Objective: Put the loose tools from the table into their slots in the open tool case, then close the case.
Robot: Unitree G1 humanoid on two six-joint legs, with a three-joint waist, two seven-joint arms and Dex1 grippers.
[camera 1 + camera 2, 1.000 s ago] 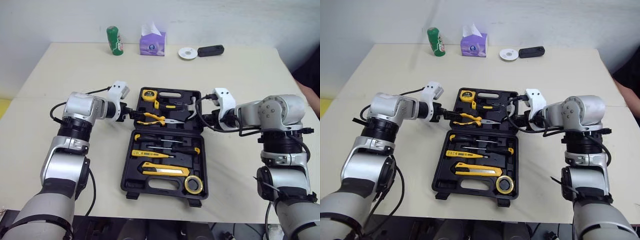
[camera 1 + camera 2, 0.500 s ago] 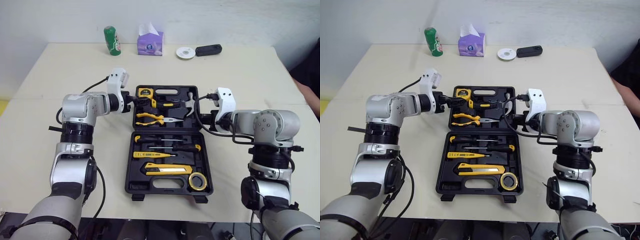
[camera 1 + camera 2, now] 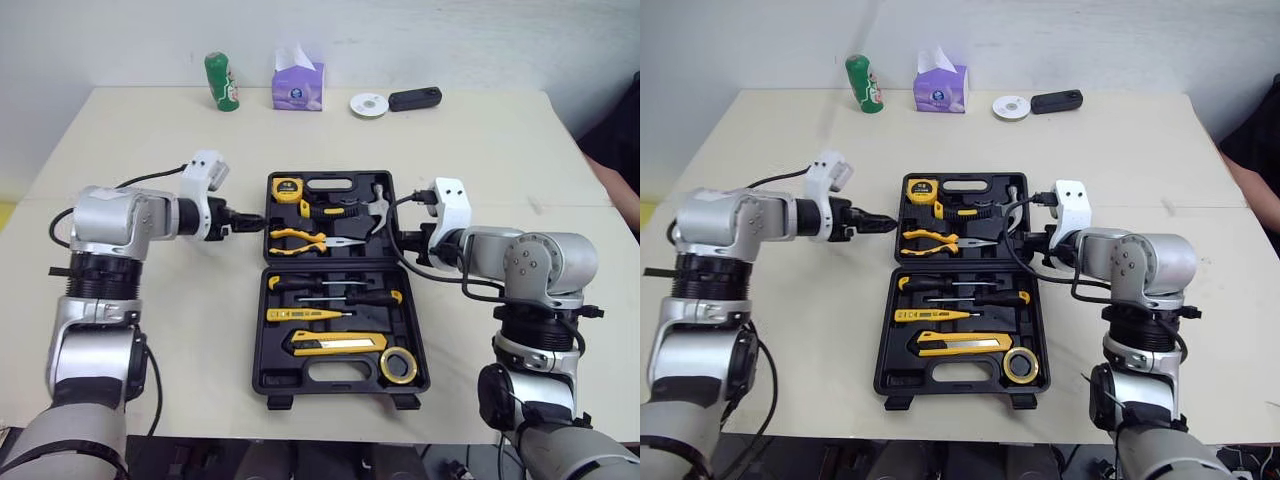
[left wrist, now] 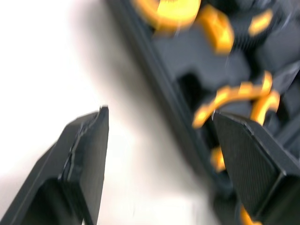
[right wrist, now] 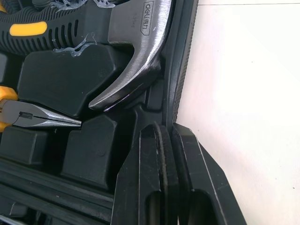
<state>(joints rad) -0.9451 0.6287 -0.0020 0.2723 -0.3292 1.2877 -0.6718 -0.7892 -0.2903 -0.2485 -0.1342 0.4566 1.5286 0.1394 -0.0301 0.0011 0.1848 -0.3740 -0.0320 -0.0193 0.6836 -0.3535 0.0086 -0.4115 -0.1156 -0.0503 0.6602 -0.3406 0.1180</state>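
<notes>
The black tool case lies open at the table's middle. Its far half holds a tape measure, a hammer and yellow pliers. Its near half holds screwdrivers, a yellow knife and a tape roll. My left gripper hovers open just left of the case's far half; in the left wrist view the case's edge shows between its fingers. My right gripper is shut, its tips against the case's right rim below the hammer head.
Along the table's far edge stand a green can, a purple tissue box, a white disc and a black device. A person's arm shows at the right edge.
My left gripper has drawn back leftward off the case's far half onto bare table. The right gripper stays at the right rim. The camera has shifted a little.
</notes>
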